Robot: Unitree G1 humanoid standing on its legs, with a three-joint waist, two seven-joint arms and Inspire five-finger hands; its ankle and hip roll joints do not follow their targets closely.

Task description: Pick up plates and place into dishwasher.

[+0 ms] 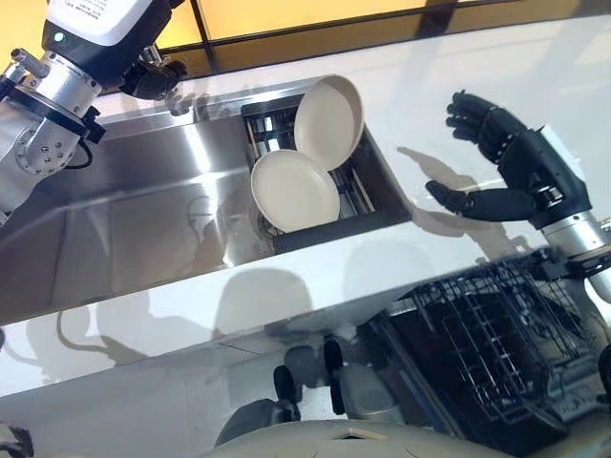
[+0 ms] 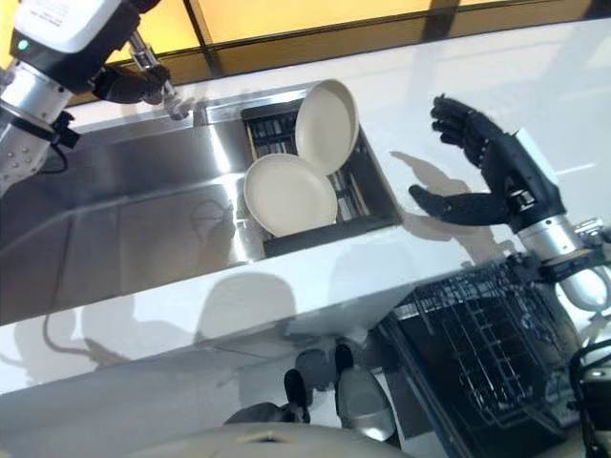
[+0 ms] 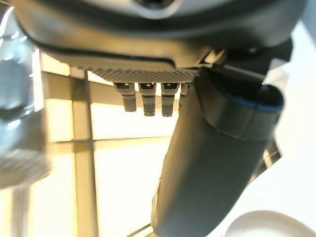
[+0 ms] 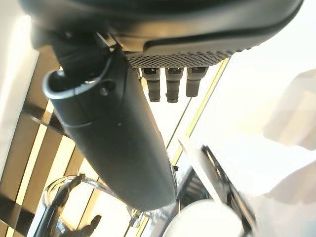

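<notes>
1. Two cream plates stand in a dark rack [image 1: 374, 212] set in the right end of the steel sink [image 1: 143, 219], at upper centre of the frame. The upper plate [image 1: 329, 121] leans tilted against the rack's far end; the lower plate [image 1: 295, 190] rests in front of it, and their rims overlap.
2. The right robot hand [image 1: 511, 167] hovers over the white worktop [image 1: 449, 86] at the right of the frame, well apart from the plates. Its fingers are spread and only slightly bent, its thumb held out below them, and it grips nothing.
3. The left robot hand [image 1: 153, 76] sits at the upper left of the frame, near the sink's far rim. Whether its fingers are apart or together cannot be told in the eye views; in its wrist view short finger stubs [image 3: 143, 101] point outward, with the thumb [image 3: 212, 163] beside them.
4. The dishwasher's black wire basket [image 1: 496, 334] stands open at the lower right of the frame, below the worktop edge.
</notes>
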